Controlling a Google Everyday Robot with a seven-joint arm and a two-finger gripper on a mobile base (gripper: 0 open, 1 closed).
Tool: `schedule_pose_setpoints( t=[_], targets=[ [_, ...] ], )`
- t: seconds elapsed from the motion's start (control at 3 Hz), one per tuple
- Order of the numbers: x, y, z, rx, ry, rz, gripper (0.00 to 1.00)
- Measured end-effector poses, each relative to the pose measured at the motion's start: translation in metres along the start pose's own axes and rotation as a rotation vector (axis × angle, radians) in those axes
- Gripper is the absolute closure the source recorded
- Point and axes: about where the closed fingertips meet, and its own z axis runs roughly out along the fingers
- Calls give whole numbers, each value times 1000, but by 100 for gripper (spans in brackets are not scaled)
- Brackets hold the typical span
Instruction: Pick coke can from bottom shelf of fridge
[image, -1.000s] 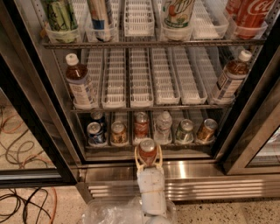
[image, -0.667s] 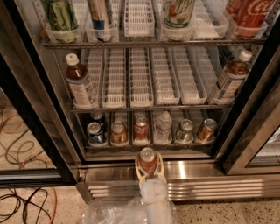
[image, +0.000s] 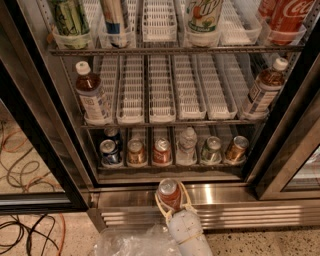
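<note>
Since the earlier frames, the gripper (image: 171, 196) and the coke can (image: 169, 188) have moved back and down, away from the fridge (image: 235, 192). Both now sit in front of its steel base, fully outside the cabinet.

1. Fridge: the door is open and the racks are undisturbed.
2. Bottom shelf (image: 170, 172): a blue can (image: 109, 152), a gold can (image: 135, 151), a reddish can (image: 161, 151), a small clear bottle (image: 187, 145) and two more cans remain in their lanes.
3. Gripper: the fingers (image: 158, 201) are closed round the sides of the coke can, which stands upright with its silver top showing.

Assessment: the can is clear of the shelf edge, so the pick appears essentially complete. Retreat only has to avoid the crumpled plastic bag (image: 130, 242) below the arm.
</note>
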Motion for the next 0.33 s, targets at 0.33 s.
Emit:
schedule_pose_setpoints(
  t=[0.33],
  targets=[
    [0, 0, 0, 0, 0, 0, 100]
  ],
)
